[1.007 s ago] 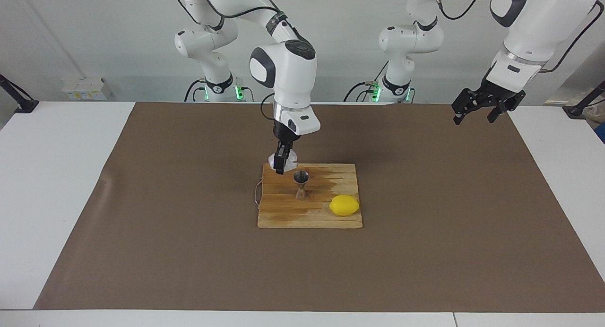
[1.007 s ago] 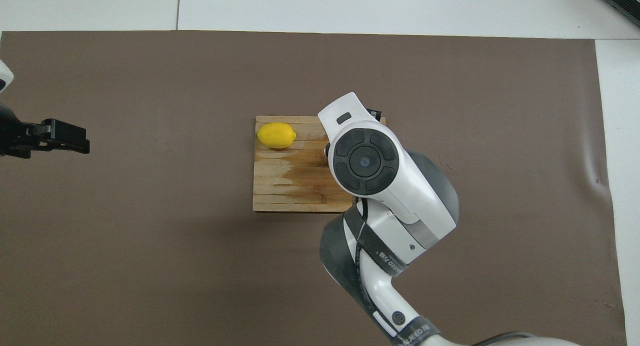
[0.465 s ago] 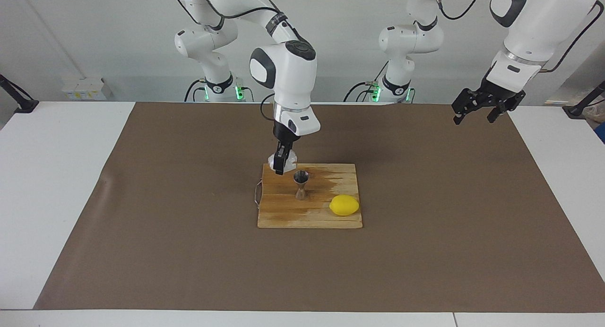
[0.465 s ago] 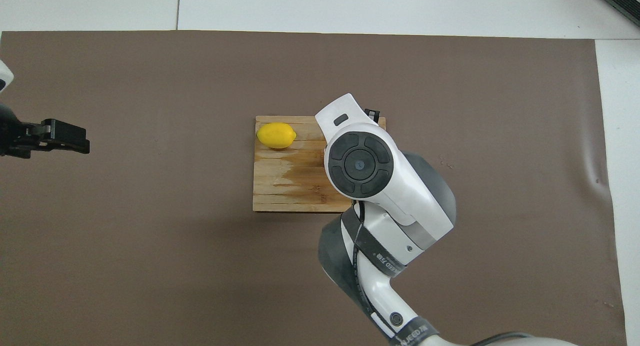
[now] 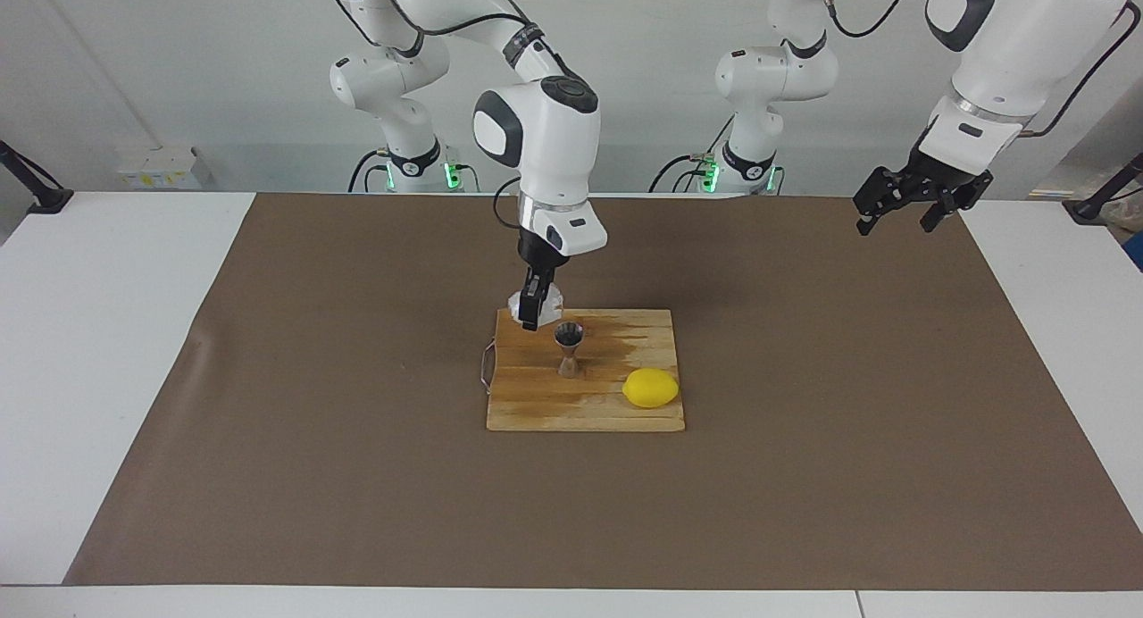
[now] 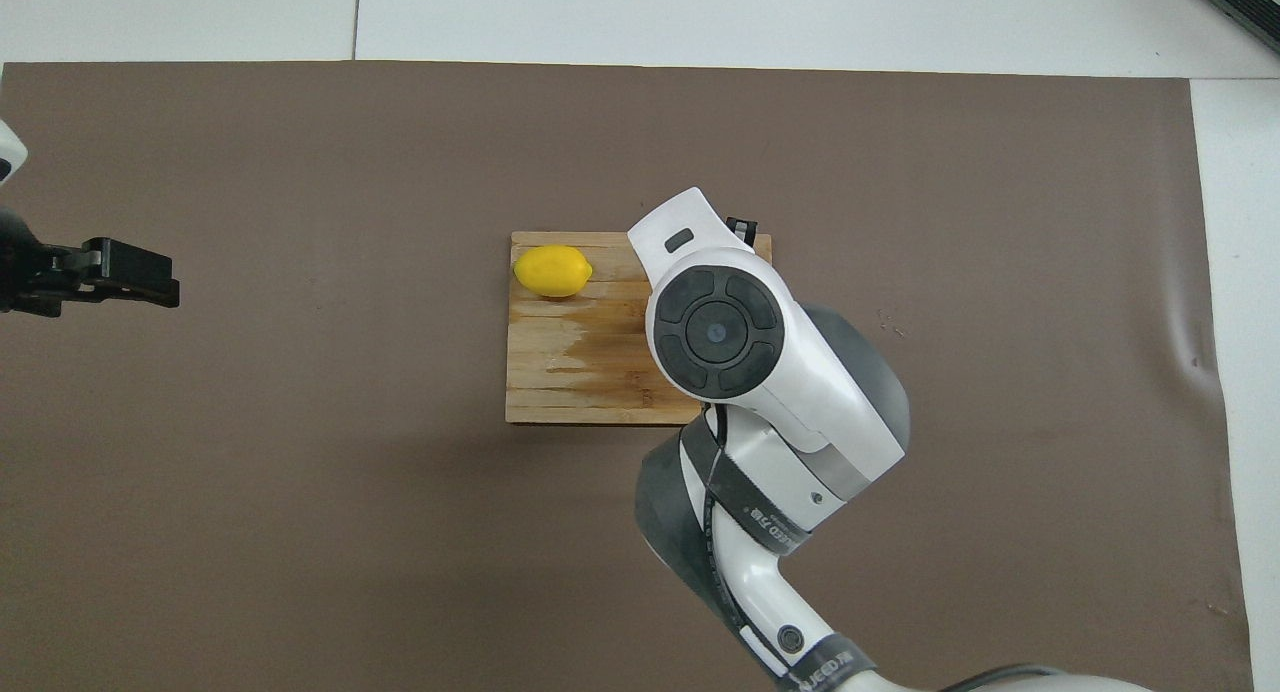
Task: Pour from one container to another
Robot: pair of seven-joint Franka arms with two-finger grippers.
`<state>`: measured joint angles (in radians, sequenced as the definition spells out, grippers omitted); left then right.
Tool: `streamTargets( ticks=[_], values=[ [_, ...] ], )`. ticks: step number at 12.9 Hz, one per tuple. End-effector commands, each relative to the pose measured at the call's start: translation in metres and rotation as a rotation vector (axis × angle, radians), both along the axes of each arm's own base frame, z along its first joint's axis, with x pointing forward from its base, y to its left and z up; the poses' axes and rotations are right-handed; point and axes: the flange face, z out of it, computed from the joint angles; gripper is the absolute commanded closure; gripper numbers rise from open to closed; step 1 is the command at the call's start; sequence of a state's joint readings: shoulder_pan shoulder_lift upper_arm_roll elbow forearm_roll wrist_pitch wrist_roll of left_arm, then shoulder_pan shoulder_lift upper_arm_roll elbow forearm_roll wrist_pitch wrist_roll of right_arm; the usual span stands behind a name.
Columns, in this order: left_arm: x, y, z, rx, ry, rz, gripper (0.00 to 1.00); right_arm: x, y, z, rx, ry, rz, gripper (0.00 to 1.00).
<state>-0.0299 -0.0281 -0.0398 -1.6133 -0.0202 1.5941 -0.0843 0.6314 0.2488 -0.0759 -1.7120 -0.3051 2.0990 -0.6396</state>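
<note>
Facing view, right pincer [image 5: 533,319]: you see it clamped on the glass cup [image 5: 534,301], raised over the cutting board's [image 5: 585,413] edge nearest the robots.
Facing view, jigger [image 5: 569,348]: it stands upright on the board, just beside the cup.
Facing view, lemon [image 5: 650,388]: it lies on the board, toward the left arm's end.
Facing view, left pincer [image 5: 900,214]: you see its fingers spread and empty; that arm waits over the bench's [image 5: 116,332] brown mat.
Overhead view, right arm: it hides cup and jigger from you.
Overhead view, left pincer [image 6: 170,284]: it hangs over the mat.

Clear glass cup [image 5: 546,296] aloft (tilted); steel jigger [image 5: 569,348] upright on board [image 5: 536,395]
</note>
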Motion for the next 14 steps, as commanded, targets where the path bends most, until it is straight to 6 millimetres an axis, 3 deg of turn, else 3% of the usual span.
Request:
streamTargets(
  ticks=[1,8,10,14],
  values=[
    [-0.003,0.004,0.001,0.018,0.009,-0.001,0.0,0.002,0.006,0.001,-0.003,-0.028,0.01,0.94],
    [-0.003,0.004,0.0,0.019,0.011,-0.001,0.0,0.003,0.004,0.009,0.052,-0.031,0.002,0.94],
    [-0.003,0.004,0.001,0.018,0.009,-0.001,0.0,0.002,0.005,0.009,0.143,0.028,-0.022,0.94],
    [-0.003,0.004,0.001,0.018,0.009,-0.001,0.0,0.01,-0.013,0.014,0.243,0.095,0.011,0.94]
  ],
)
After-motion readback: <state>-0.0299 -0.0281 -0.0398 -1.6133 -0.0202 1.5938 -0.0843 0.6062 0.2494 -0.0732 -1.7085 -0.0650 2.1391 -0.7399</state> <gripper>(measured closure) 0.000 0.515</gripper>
